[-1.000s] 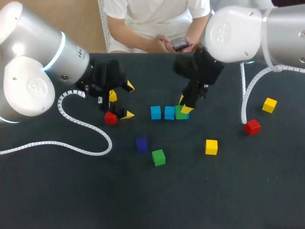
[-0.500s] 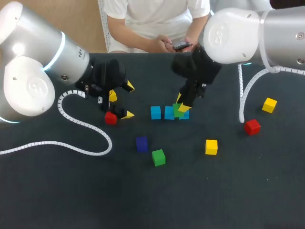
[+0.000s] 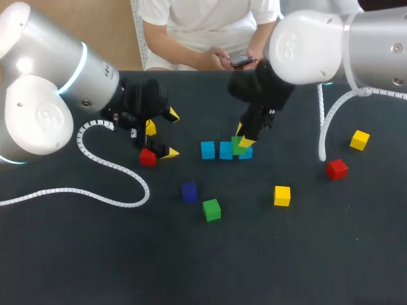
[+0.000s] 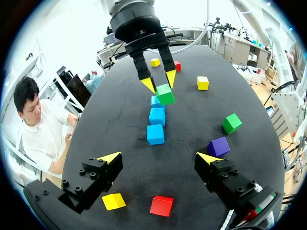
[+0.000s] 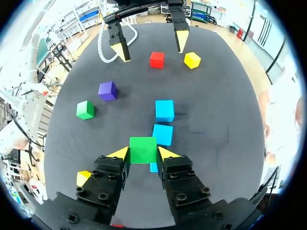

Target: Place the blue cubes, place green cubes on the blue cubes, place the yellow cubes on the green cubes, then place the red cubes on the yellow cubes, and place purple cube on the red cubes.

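Holding a smooth green cube (image 5: 142, 148) in my right gripper (image 5: 143, 154) above boxy blue cubes (image 5: 164, 110); left gripper (image 4: 159, 157) spread wide.

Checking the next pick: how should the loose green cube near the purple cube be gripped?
Best from straight above, closing on two opposite side faces of the loose green cube, wrist turned to match its slight skew. It sits flat, apart from the purple cube, every side free.
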Available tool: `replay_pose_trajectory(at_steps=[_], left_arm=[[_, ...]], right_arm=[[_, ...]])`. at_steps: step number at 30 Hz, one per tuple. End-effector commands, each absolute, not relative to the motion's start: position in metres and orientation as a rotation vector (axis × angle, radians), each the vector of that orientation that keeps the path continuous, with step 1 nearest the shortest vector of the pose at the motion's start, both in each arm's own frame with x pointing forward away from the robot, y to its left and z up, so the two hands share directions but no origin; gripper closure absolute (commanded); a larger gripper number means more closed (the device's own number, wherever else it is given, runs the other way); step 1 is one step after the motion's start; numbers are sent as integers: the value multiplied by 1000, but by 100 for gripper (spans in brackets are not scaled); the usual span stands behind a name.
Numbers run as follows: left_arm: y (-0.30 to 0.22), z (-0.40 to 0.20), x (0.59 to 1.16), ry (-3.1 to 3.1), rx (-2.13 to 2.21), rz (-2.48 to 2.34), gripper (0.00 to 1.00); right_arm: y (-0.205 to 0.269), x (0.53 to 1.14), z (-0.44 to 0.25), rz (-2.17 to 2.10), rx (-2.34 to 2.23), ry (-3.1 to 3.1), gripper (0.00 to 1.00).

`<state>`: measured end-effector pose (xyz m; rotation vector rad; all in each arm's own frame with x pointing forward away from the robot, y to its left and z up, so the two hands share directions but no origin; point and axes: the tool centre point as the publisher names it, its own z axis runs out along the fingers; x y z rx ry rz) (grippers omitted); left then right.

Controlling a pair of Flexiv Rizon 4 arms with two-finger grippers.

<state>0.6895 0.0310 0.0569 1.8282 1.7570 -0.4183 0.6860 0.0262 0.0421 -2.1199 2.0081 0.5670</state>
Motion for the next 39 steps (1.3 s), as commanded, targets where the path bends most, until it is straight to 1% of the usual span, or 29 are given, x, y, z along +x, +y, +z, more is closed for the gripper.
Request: replay_pose_trajectory(at_steps=[1, 39], left_arm=[[32, 56, 690, 1752, 1829, -422, 0], [32, 56, 690, 1752, 1829, -422, 0]], right_arm=[[26, 687, 38, 575, -2117, 2009, 87], [27, 703, 36, 571, -2087, 1978, 84]])
